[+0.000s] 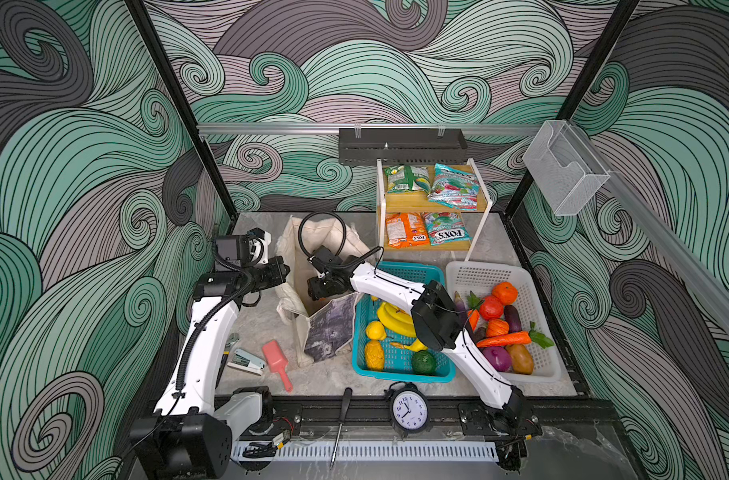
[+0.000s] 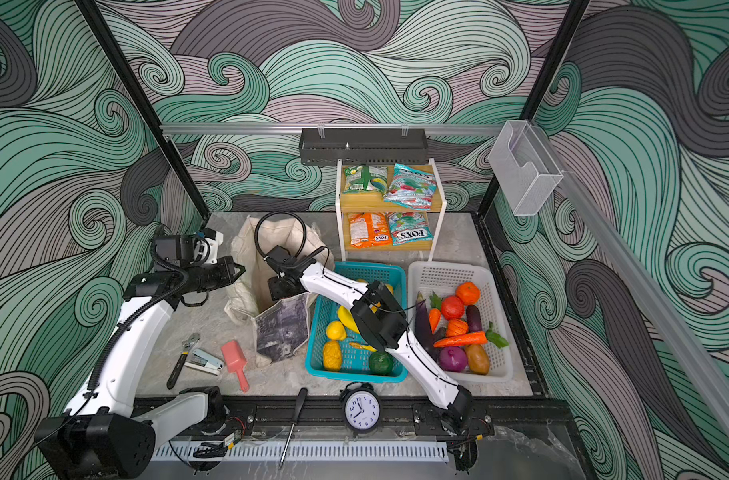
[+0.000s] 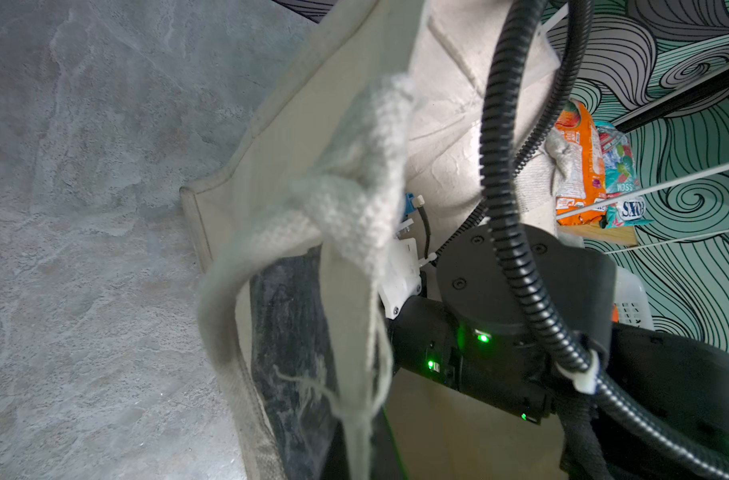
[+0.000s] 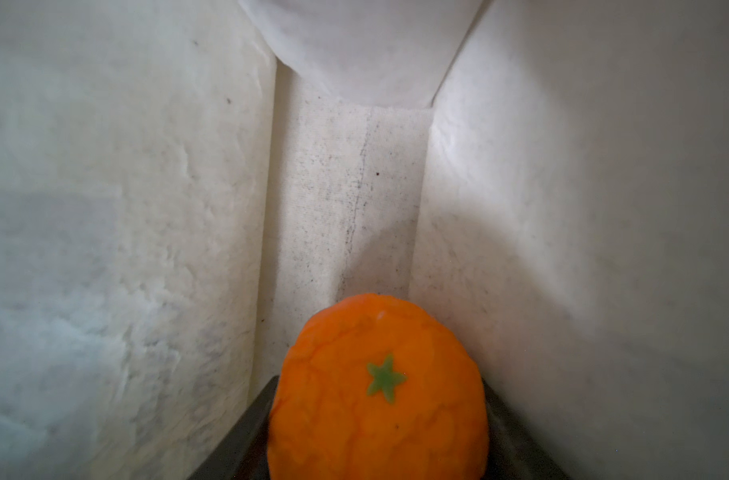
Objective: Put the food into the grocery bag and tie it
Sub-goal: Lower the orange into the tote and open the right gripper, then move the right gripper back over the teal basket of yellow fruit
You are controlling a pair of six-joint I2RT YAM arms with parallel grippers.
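The beige grocery bag (image 1: 333, 328) (image 2: 281, 328) stands open left of the teal basket (image 1: 404, 376). My left gripper (image 1: 287, 271) (image 2: 240, 270) is shut on the bag's left rim, and the cream handle (image 3: 354, 199) hangs knotted in front of the left wrist camera. My right gripper (image 1: 317, 291) (image 4: 379, 415) reaches down inside the bag (image 4: 346, 187), shut on a toy orange (image 4: 379, 399) just above the bottom. Bananas (image 1: 396, 318) and yellow fruit lie in the teal basket. A carrot (image 1: 504, 338) and an eggplant (image 1: 512, 318) lie in the white basket (image 1: 479, 274). Green (image 1: 406, 178) and teal-red (image 1: 454, 187) packets sit on the shelf.
A small wooden shelf (image 1: 429, 203) stands behind the baskets, holding further packets. A wrench (image 1: 230, 345), stapler (image 1: 246, 361) and pink scoop (image 1: 276, 357) lie front left. A screwdriver (image 1: 341, 424) and an alarm clock (image 1: 410, 409) sit on the front rail.
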